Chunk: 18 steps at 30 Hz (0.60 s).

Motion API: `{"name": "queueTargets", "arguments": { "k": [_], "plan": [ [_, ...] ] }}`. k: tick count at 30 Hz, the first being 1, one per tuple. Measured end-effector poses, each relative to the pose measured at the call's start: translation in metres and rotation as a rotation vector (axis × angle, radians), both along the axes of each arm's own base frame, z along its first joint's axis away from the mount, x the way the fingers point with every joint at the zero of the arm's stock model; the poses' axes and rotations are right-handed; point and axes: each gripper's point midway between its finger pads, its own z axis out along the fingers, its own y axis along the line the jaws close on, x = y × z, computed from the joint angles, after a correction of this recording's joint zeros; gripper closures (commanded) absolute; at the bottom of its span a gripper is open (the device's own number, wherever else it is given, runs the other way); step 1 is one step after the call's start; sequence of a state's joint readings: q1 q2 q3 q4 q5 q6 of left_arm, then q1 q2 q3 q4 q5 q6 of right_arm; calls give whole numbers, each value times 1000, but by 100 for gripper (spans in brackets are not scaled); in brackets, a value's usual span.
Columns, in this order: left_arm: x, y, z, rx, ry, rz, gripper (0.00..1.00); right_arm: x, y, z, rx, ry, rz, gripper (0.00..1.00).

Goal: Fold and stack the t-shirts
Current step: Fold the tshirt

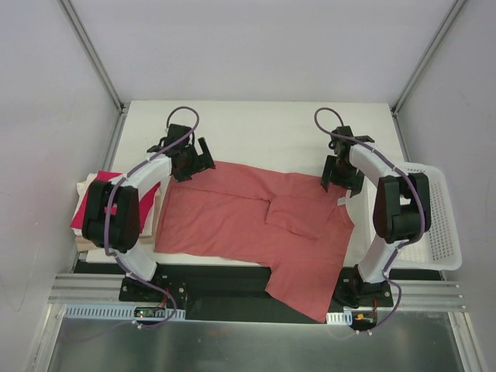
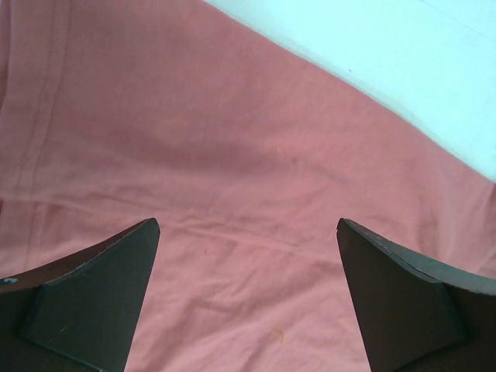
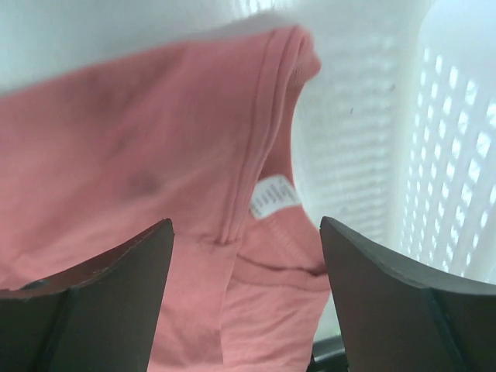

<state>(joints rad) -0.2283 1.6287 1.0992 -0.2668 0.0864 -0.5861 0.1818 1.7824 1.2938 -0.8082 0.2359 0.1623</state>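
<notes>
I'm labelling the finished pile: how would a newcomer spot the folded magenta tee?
On the white table, look to the left edge. The magenta-red folded cotton tee lies there on cream folded tees, far brighter than them and than the spread salmon-pink cotton tee beside it.

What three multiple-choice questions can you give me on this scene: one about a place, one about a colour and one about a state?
1. Where is the basket?
A. Right of the shirt
B. Left of the shirt
C. On top of the shirt

2. What colour is the spread-out shirt?
A. Cream
B. Salmon pink
C. Blue

3. How are the left tool and right tool?
A. Both shut on cloth
B. Both open
C. One open, one shut

Answers:
1 A: the top view shows it at the table's right edge, past the shirt.
2 B: every view shows salmon cloth.
3 B: each wrist view shows a wide gap between the fingers, nothing gripped.
</notes>
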Motion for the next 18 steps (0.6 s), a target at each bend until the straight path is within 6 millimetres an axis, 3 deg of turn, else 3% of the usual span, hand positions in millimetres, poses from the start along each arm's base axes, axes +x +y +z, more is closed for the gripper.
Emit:
{"name": "queueTargets", "arguments": {
  "k": [4, 6, 7, 8, 11, 12, 13, 15, 18],
  "plan": [
    [11, -2, -24, 14, 55, -2, 1, 13, -9, -10, 8, -9, -28, 26],
    [13, -2, -34, 20, 78, -1, 1, 21, -11, -14, 11, -19, -36, 34],
    [13, -2, -38, 23, 88, 0, 1, 26, -11, -16, 13, -24, -35, 40],
    [13, 1, -41, 30, 96, 8, 1, 30, -11, -18, 16, -26, -37, 54],
    [14, 6, -45, 41, 104, 22, 1, 39, -12, -25, 17, -30, -37, 72],
    [15, 9, -46, 42, 104, 29, 1, 42, -13, -27, 17, -30, -39, 74],
    [16, 13, -46, 46, 103, 39, 1, 44, -14, -31, 17, -30, -42, 89],
    [18, 20, -47, 55, 104, 59, 1, 46, -18, -35, 16, -24, -45, 97],
    [18, 27, -49, 64, 107, 78, 1, 51, -22, -37, 21, -30, -49, 99]
  ]
}}
